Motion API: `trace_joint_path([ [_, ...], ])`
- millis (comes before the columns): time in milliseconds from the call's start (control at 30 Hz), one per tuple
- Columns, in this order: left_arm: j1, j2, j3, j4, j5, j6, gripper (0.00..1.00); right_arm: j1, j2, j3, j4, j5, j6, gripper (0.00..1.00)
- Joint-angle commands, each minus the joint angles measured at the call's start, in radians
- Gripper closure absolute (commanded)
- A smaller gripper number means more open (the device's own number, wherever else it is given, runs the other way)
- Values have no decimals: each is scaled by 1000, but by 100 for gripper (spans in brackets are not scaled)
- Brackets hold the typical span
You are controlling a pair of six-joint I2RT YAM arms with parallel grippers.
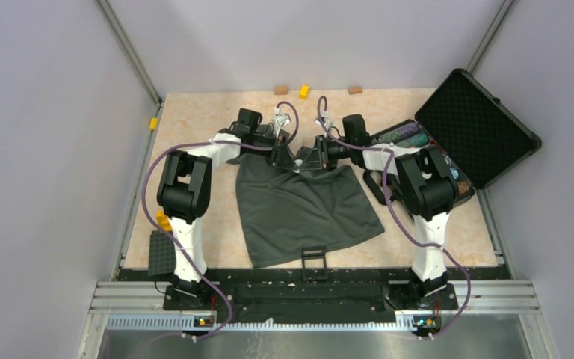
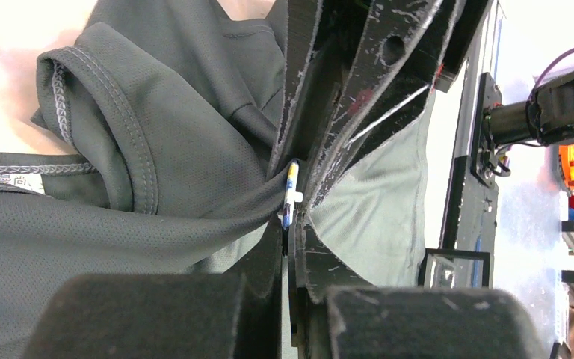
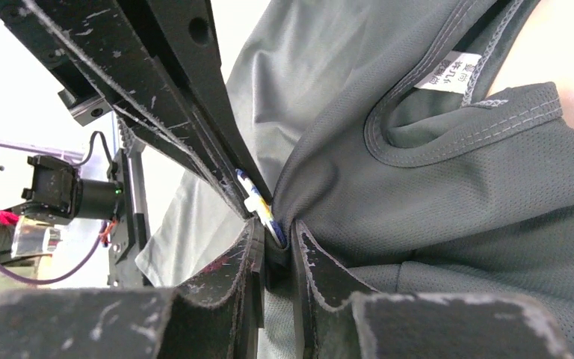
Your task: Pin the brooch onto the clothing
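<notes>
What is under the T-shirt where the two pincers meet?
Cannot be seen: bunched T-shirt fabric and the left pincer and right pincer cover it. Only the brooch, edge-on, shows between their tips, against the fabric. Elsewhere the shirt lies on the table.

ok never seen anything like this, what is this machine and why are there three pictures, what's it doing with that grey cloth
These are two robot arms bolted side by side at a table's near edge. The overhead picture looks down on both. The other two come from cameras on each wrist, so the black shapes filling them are the hands' own fingers.

A dark grey-green T-shirt lies on the table, beside an open black case. The left hand and right hand meet at the shirt's far edge, near the collar. Up close, a small blue-and-white brooch is squeezed edge-on between the closed fingers, against bunched fabric. Which hand actually holds it is hard to tell.
</notes>
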Motion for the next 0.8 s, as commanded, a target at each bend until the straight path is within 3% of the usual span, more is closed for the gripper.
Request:
trace_joint_path([
  [0, -2, -63, -13, -8, -1, -72, 100, -42, -74, -20, 111, 61, -60, 85],
  [233, 3, -67, -34, 56, -98, -161, 100, -42, -134, -71, 142, 51, -75, 74],
  [433, 5, -88, -55, 116, -142, -215, 98, -42, -197, -111, 156, 62, -78, 52],
  [500, 5, -98, -56, 123, -170, -229, 79, -42, -221, -119, 142, 77, -87, 48],
  [600, 7, -124, -59, 130, -211, -242, 26, -42, -264, -129, 107, 143, -99, 44],
  [633, 8, -137, -60, 132, -226, -245, 17, -43, -278, -126, 82, 178, -109, 43],
  [767, 16, -207, -67, 131, -324, -259, 10, -35, -349, -102, -48, 347, -166, 42],
])
